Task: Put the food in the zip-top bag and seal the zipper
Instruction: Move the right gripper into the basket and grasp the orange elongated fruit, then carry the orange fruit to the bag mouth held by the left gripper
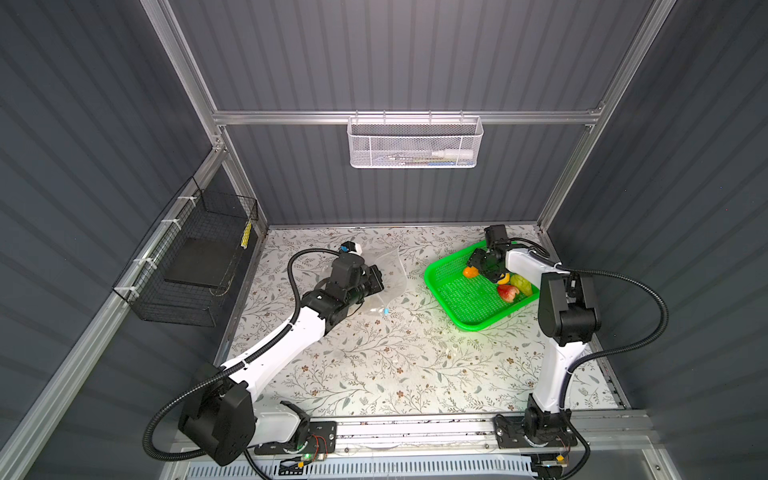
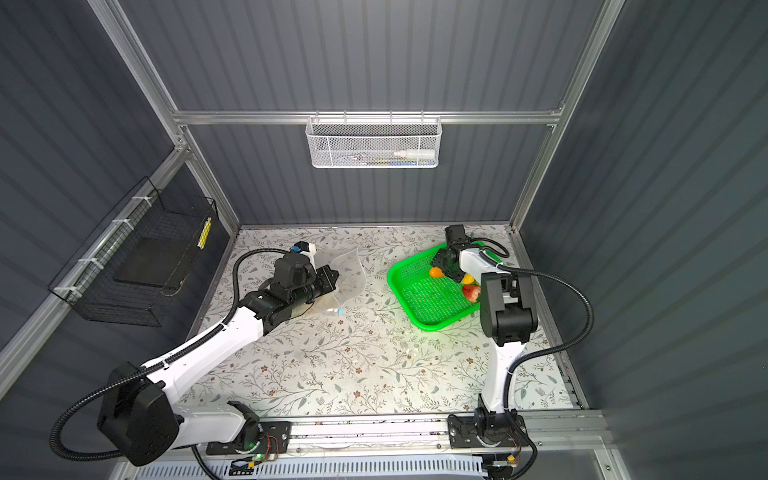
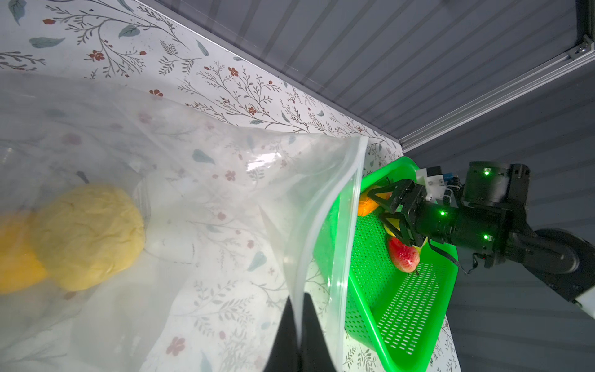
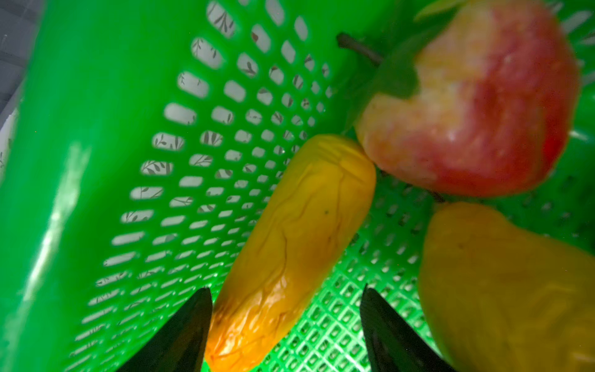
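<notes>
Left end effector (image 3: 297,306) pressed together, pinching mouth edge of zip-top bag (image 3: 199,180); bag mouth stands raised at centre-left of both top views. Pale yellow fruit (image 3: 87,235) and orange fruit (image 3: 14,257) inside bag. Right end effector (image 4: 286,290) spread, straddling elongated yellow fruit (image 4: 296,232) in green basket (image 1: 465,296), centre-right on tabletop (image 1: 374,365). Red apple (image 4: 476,106) touches that fruit's tip.

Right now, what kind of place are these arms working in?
Probably a robot test booth, not a real kitchen: grey ribbed wall panels in an aluminium frame, a floral-covered tabletop, and a white mesh basket hung on that frame.
</notes>
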Robot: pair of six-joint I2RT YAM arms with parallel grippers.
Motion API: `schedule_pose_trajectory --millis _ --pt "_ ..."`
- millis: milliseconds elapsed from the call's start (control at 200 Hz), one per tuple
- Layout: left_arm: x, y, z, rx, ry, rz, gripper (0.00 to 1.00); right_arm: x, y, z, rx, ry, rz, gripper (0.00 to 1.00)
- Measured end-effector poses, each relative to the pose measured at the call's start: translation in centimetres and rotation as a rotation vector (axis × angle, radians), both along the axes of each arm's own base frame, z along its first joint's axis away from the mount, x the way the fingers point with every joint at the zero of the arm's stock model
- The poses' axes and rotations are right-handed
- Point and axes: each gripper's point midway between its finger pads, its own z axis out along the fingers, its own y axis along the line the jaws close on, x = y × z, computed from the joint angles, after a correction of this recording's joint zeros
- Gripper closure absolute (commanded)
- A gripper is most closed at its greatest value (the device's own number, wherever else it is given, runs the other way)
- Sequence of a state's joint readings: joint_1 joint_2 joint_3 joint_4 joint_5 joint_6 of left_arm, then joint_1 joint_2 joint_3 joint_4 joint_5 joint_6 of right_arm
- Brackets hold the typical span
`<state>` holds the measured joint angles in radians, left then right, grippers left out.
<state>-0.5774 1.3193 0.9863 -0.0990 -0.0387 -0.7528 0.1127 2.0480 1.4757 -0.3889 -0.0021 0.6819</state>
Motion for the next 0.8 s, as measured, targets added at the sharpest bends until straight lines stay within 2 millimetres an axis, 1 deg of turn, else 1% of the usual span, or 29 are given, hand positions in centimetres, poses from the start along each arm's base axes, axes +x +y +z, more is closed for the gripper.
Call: schedule_pose_trajectory --millis 100,180,275,390,635,800 --pt "0.0 0.1 -0.1 0.005 0.003 0.005 1.00 0.0 0.0 -0.3 0.005 0.007 -0.005 0.26" --pt "0.0 0.2 -0.2 0.008 0.006 0.006 1.00 -0.1 0.1 -0.5 0.009 0.011 -0.005 0.29" --pt "-0.1 0.2 -0.3 0.009 0.008 0.006 1.00 -0.1 0.2 -1.0 0.012 0.020 -0.004 0.34" --pt "-0.1 0.2 -0.3 0.010 0.008 0.006 1.00 -0.1 0.2 -1.6 0.014 0.029 -0.003 0.43" --pt "0.0 0.3 -0.3 0.012 0.007 0.011 1.00 0.2 0.1 -1.5 0.012 0.014 0.007 0.54" --pt "0.0 0.3 -0.3 0.012 0.007 0.012 1.00 0.0 0.1 -1.3 0.008 0.007 0.016 0.56"
